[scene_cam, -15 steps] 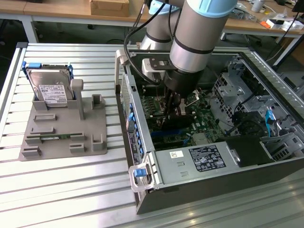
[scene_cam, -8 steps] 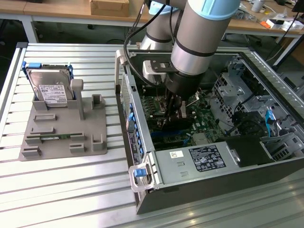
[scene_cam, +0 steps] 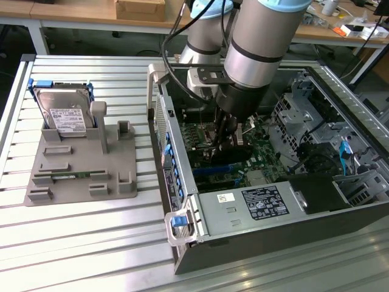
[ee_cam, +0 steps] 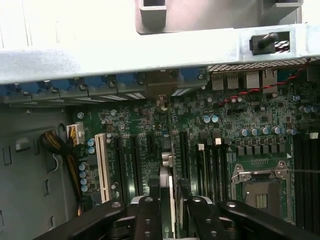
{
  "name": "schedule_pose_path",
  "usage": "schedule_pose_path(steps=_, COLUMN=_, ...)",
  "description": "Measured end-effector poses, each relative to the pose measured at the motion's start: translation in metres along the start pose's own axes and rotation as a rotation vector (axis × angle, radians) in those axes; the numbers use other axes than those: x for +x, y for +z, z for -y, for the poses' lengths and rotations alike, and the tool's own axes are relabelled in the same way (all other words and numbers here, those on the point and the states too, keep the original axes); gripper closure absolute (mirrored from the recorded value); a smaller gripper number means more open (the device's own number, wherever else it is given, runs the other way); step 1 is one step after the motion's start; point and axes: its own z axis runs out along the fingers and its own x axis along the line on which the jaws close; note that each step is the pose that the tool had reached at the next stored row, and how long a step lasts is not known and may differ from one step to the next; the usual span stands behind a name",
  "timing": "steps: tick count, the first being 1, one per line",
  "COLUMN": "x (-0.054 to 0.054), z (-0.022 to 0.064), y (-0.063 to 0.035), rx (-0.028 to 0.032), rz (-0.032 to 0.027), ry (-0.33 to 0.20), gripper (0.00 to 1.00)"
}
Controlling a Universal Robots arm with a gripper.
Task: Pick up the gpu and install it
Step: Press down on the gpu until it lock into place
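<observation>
Green circuit card, the gpu [ee_cam: 171,200], stands edge-on between the black gripper [ee_cam: 172,197] fingers, which are clenched on it, at the lower centre of the wrist frame, above the green motherboard [ee_cam: 225,135] slots. In the exterior view the gripper [scene_cam: 226,141] reaches into the open grey computer case [scene_cam: 243,207] at frame centre. A silver hard drive [scene_cam: 65,115] stands in a grey fixture [scene_cam: 79,176] at left.

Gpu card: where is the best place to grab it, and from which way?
Take it by its thin top edge, coming straight down from above. The gpu stands on edge over the motherboard slots, so only that upper edge is free, and its two flat faces give the fingers something to pinch. The gripper holds it this way now.
</observation>
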Motion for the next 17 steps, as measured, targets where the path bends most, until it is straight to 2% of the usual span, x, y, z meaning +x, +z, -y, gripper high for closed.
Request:
schedule_pose_path(steps=5, x=-0.001, z=0.0124, y=-0.0035, rx=-0.0044, rz=-0.0004, ry=0.0, gripper=0.75)
schedule_pose_path(steps=12, x=-0.001, z=0.0125, y=-0.0035, rx=-0.0045, rz=-0.0005, ry=0.0, gripper=0.73)
schedule_pose_path(steps=13, x=-0.001, z=0.0125, y=-0.0035, rx=-0.0045, rz=-0.0005, ry=0.0, gripper=0.67)
schedule_pose_path(steps=17, x=-0.001, z=0.0125, y=-0.0035, rx=-0.0045, rz=-0.0006, ry=0.001, gripper=0.67)
